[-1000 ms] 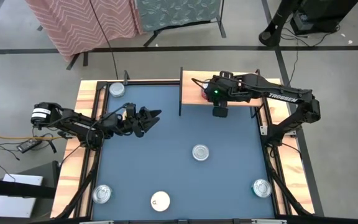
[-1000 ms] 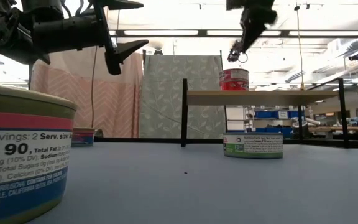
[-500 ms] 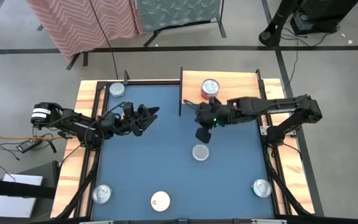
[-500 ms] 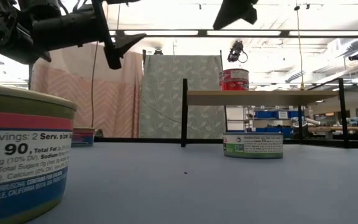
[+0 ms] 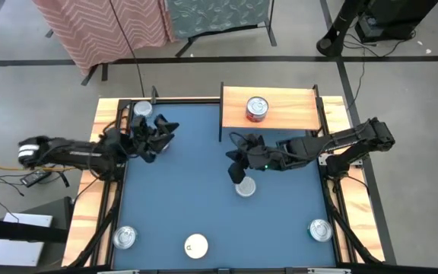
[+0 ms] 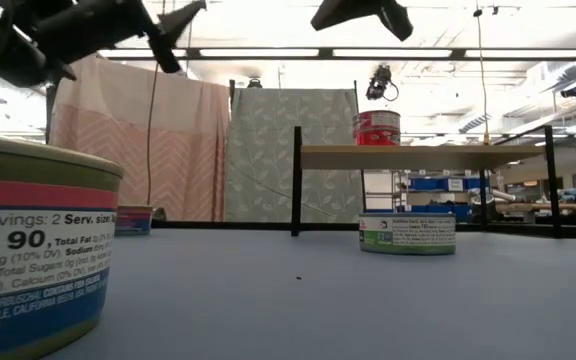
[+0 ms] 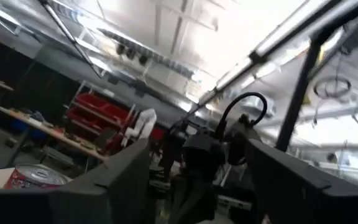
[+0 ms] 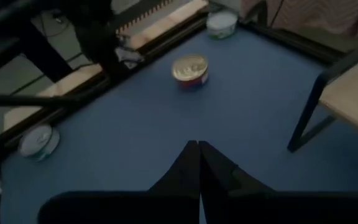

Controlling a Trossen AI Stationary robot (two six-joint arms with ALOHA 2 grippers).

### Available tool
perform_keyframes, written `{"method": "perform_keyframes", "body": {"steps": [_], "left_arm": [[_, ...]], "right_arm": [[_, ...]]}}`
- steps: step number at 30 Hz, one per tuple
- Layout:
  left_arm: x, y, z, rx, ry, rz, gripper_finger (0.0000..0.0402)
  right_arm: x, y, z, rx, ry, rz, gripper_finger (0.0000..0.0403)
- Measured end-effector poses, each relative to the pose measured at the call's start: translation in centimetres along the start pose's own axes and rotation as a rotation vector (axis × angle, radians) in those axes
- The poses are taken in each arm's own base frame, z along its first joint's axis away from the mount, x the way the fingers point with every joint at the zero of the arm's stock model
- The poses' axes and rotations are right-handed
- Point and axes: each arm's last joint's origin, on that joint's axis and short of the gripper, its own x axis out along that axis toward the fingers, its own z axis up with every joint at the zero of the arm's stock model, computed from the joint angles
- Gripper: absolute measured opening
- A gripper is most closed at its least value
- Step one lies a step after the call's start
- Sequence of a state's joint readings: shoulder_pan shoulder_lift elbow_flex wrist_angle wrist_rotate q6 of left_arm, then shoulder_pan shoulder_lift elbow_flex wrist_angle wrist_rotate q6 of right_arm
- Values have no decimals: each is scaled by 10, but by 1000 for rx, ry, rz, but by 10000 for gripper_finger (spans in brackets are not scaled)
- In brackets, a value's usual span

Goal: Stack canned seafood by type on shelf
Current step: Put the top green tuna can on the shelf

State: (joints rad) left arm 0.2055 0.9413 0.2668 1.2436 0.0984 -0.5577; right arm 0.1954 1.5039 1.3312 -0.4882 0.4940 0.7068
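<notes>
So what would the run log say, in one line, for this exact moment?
shelf: two red tins | right gripper: shut, empty, near middle tin | left gripper: open, empty

Shelf [image 5: 287, 110] top mostly bare beside red tins [image 5: 257, 108]; blue table [image 5: 181, 198] centre open, silver tin [image 5: 245, 187] mid-table.

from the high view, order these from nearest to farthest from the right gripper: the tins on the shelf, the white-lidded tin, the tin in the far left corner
Right gripper, shut, mid-table.
1. Tins on the shelf, far side.
2. White-lidded tin, near edge.
3. Far-left corner tin.
</notes>
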Motion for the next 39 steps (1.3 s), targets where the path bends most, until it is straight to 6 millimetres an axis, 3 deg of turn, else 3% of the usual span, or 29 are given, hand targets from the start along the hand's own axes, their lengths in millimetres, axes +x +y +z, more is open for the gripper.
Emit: {"method": "perform_keyframes", "body": {"steps": [10,16,21,26,39], "left_arm": [[-21,-7,33,154,325,189,199],[-22,-15,63,347,614,470,197],[-16,-17,83,498,661,686,197],[-23,1,75,565,749,967,197],[-36,60,62,445,692,1342,197]], "right_arm": [[-3,2,-6,29,-21,-54,5],[-3,2,-5,7,-28,-60,5],[-3,1,-5,-10,-31,-65,5],[-3,1,-4,-28,-43,-72,5],[-13,14,-8,-140,-49,-39,3]]}}
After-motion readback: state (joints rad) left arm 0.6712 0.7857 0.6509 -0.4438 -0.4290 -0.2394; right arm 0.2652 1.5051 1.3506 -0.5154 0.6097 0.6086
